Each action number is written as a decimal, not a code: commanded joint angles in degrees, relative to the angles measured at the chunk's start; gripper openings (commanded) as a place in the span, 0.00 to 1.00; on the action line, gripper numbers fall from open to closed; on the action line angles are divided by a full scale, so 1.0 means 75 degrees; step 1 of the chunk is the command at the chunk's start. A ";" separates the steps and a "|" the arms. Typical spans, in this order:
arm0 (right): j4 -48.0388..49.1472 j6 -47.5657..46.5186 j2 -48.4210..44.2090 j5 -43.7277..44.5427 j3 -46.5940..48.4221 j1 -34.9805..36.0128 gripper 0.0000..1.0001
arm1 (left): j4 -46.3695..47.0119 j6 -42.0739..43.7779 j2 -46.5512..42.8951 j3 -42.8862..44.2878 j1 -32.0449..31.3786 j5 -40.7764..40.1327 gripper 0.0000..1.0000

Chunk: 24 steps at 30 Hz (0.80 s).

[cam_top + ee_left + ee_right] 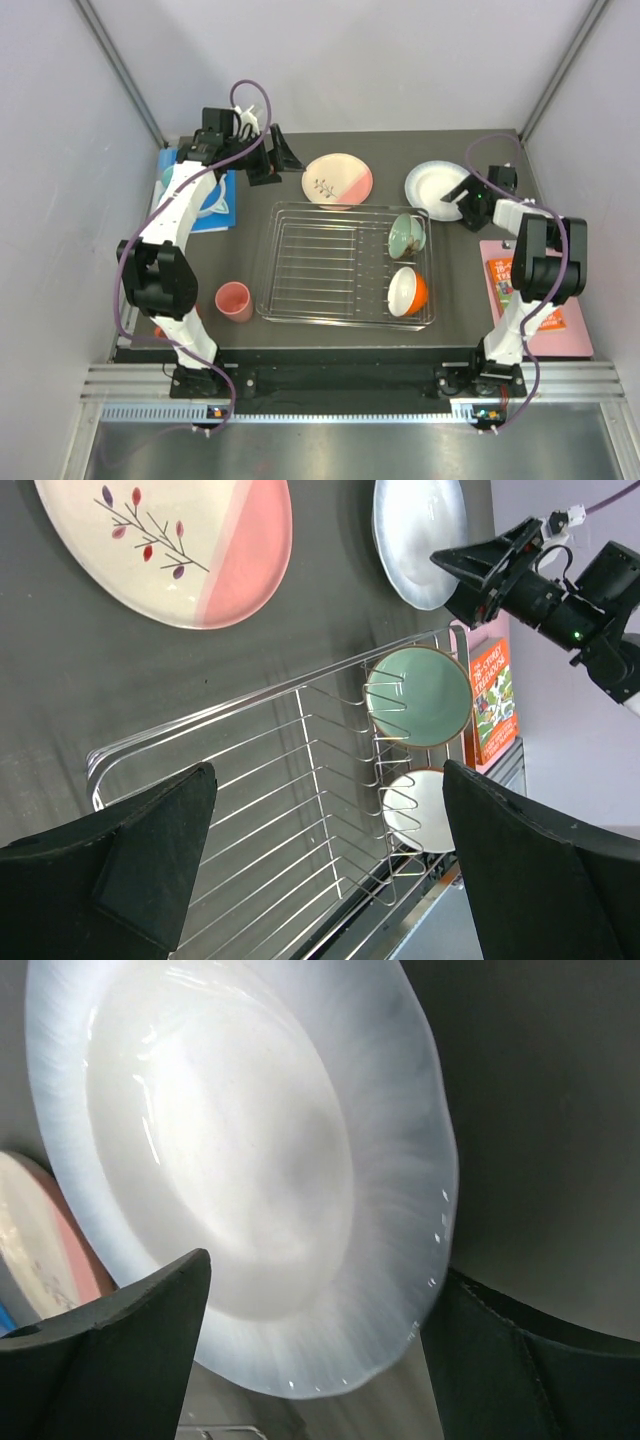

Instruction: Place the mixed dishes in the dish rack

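Observation:
The dish rack [320, 265] lies mid-table. A mint-green bowl [407, 235] and an orange bowl with white inside [408, 291] stand on edge at its right end. The pink-and-cream plate [338, 178] and the white plate [432, 185] lie flat behind it. A pink cup [234, 301] stands left of the rack. My right gripper [315, 1350] is open, with the white plate's [250, 1140] near rim between its fingers [110, 1350]. My left gripper [330, 880] hangs open and holds nothing, above the rack's [250, 780] far left corner, beside the pink-and-cream plate [170, 540].
A flat blue board [212, 212] lies at the far left under the left arm. On the right, a pink board [550, 335] carries an orange booklet [500, 280]. Grey walls close in both sides and the back.

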 commanded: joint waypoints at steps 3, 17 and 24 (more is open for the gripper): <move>0.0935 0.0480 0.0588 -0.0679 0.0368 -0.0200 0.74 | -0.0252 0.0253 -0.0425 -0.0012 0.0037 -0.0111 0.99; 0.1324 0.0621 0.0788 -0.0926 -0.0159 -0.0259 0.15 | -0.0721 0.0756 -0.0624 0.0023 0.0048 -0.0439 0.99; 0.1371 0.0446 0.0227 -0.1008 -0.0673 -0.0259 0.00 | -0.1178 0.1448 -0.0812 -0.0328 0.0060 -0.0767 0.99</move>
